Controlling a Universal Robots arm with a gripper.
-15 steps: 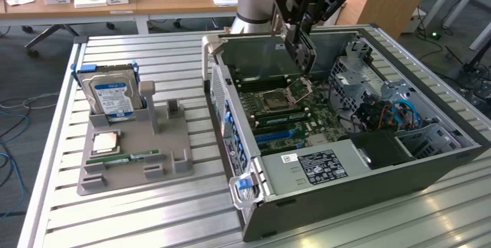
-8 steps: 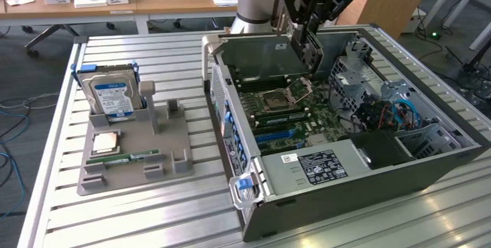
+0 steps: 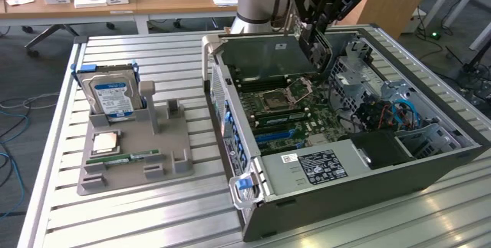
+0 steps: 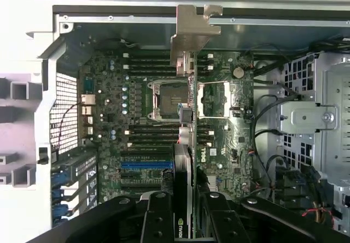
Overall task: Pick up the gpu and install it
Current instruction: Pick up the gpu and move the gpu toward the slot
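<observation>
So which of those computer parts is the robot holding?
The gpu: the thin dark card with a pale bracket, in the gripper over the open case. The hard drive, chip and memory stick sit in the grey holder.

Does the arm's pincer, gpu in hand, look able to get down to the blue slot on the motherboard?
Probably yes: the case lies open-side up, the pincer holds the gpu over the motherboard, and nothing covers the blue slot; cables and drive cage sit off to one side.
</observation>
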